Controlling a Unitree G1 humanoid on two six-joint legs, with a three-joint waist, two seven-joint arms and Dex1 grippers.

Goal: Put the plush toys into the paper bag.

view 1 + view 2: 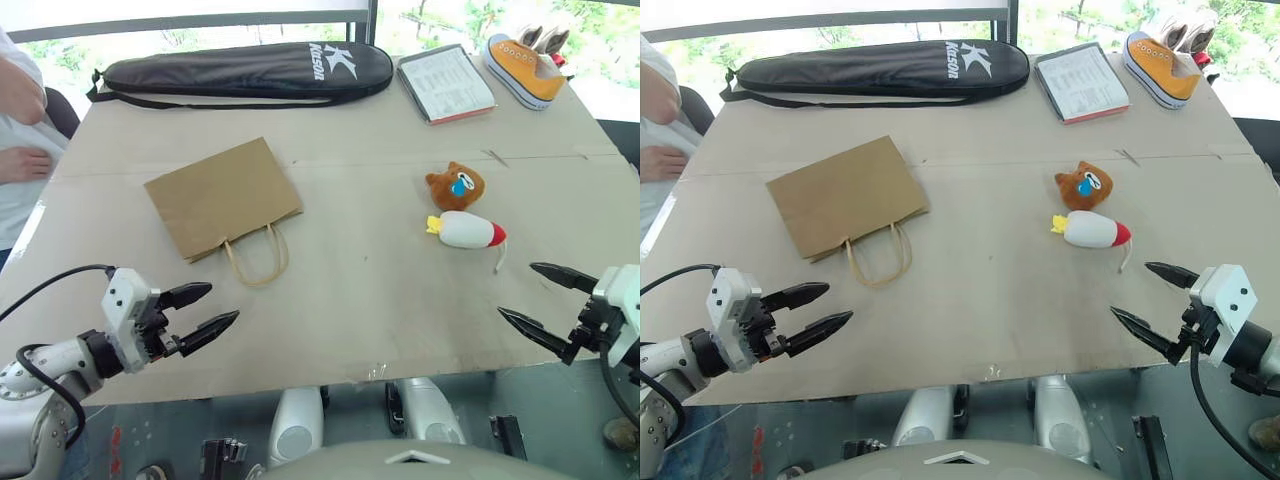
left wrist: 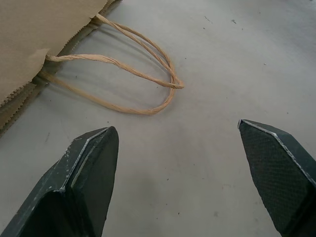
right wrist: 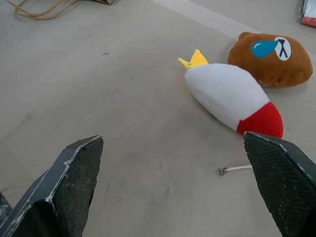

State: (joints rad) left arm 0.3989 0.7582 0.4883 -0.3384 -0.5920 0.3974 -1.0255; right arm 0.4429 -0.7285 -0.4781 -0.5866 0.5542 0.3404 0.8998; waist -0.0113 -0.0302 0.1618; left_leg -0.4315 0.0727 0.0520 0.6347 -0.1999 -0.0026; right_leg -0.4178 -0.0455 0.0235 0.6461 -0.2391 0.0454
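The brown paper bag [image 1: 222, 196] lies flat on the table, left of centre, its two cord handles [image 1: 258, 255] pointing toward me. To the right rest the plush toys: a brown bear head [image 1: 456, 185] with a blue teardrop and, just in front of it, a white rocket [image 1: 468, 230] with a red tip and yellow fins. My left gripper [image 1: 209, 312] hovers open near the front left edge, a short way in front of the handles [image 2: 123, 74]. Open too is my right gripper [image 1: 541, 299], at the front right, short of the rocket [image 3: 229, 98] and bear [image 3: 269, 57].
A long black zipped racket case [image 1: 245, 68] lies along the far edge. A booklet [image 1: 444, 83] and an orange sneaker [image 1: 525, 66] with bunny ears sit at the far right. A person's arm [image 1: 20, 120] shows at the left edge.
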